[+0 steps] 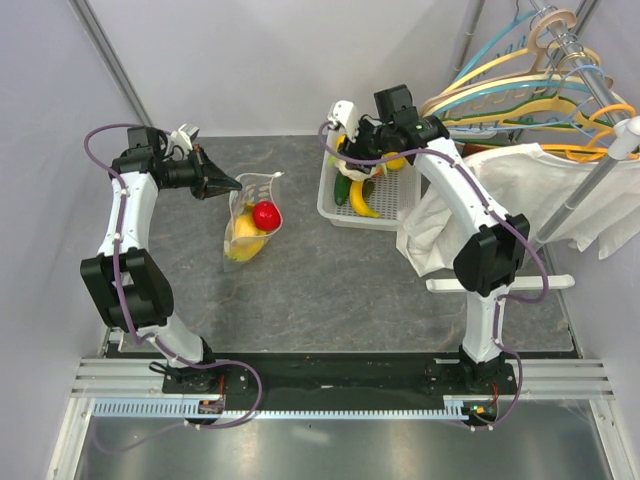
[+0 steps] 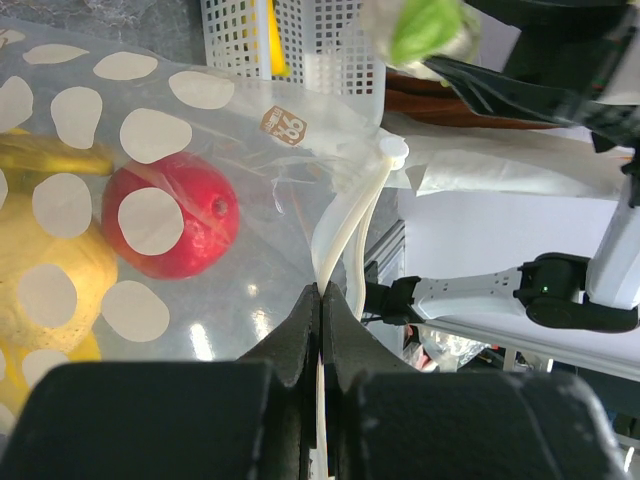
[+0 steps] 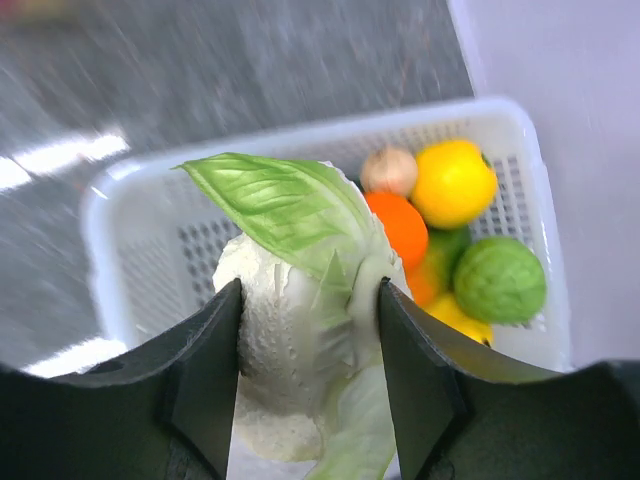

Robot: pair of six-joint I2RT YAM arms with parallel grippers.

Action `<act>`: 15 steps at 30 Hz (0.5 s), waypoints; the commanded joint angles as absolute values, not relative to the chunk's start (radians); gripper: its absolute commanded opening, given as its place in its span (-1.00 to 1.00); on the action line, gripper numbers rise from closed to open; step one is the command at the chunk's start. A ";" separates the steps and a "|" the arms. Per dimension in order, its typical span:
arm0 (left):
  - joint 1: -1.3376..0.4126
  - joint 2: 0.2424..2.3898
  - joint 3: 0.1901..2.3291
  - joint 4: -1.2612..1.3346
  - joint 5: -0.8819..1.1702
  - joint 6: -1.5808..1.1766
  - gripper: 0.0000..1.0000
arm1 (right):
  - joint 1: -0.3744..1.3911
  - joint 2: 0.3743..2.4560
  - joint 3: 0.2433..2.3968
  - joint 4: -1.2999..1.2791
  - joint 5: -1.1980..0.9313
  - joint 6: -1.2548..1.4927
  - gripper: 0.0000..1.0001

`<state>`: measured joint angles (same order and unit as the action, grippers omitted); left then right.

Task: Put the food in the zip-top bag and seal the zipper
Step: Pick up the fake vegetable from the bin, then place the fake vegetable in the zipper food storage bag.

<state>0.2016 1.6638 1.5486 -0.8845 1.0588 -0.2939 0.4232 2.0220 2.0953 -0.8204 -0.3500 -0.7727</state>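
Observation:
The clear dotted zip-top bag hangs over the grey table with a red fruit and a yellow fruit inside. My left gripper is shut on the bag's white zipper strip and holds that edge up; the slider tab shows beyond it. The red fruit and yellow fruit show through the plastic. My right gripper is shut on the pale cauliflower with green leaves, above the white basket. The same gripper shows in the top view.
The white slotted basket holds a banana, an orange fruit, a yellow fruit, a green fruit and a small pale piece. A white garment hangs on a rack with hangers at right.

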 commanded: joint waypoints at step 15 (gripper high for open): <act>0.206 1.655 1.542 -0.841 1.075 -0.313 -0.96 | 0.449 1.761 1.928 -0.204 -0.837 0.418 -0.09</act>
<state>0.2016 1.6646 1.5482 -0.8764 1.0576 -0.2943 0.4332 1.8206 1.9556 -0.4824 -0.7284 0.0837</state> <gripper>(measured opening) 0.028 0.582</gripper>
